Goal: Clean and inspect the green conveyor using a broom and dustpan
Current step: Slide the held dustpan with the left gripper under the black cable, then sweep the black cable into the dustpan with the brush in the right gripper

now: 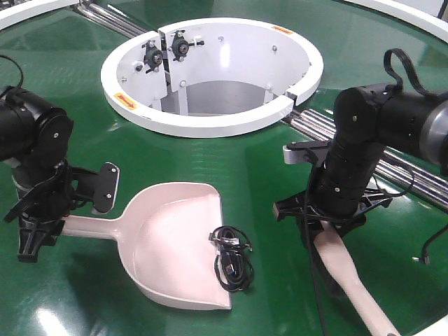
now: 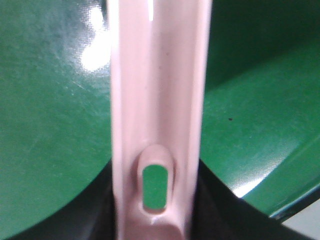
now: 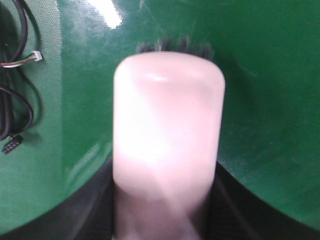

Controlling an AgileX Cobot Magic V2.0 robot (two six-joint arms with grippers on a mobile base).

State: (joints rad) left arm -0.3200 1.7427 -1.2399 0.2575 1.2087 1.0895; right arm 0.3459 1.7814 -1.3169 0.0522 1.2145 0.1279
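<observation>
A pale pink dustpan (image 1: pixel 178 241) lies on the green conveyor (image 1: pixel 252 161), mouth toward the front right. A coiled black cable (image 1: pixel 231 257) rests just outside its right side. My left gripper (image 1: pixel 43 218) is shut on the dustpan's handle (image 2: pixel 155 100), whose hanging hole (image 2: pixel 154 186) shows between the jaws. My right gripper (image 1: pixel 329 213) is shut on the pink broom (image 1: pixel 353 280), whose handle runs to the front right. In the right wrist view the broom's back (image 3: pixel 167 120) fills the middle and dark bristles (image 3: pixel 172 46) touch the belt.
A white ring-shaped guard (image 1: pixel 210 70) with an open well stands at the back centre. Metal rollers (image 1: pixel 329 136) run behind my right arm. Loose black wires with small connectors (image 3: pixel 15 95) lie on the belt left of the broom.
</observation>
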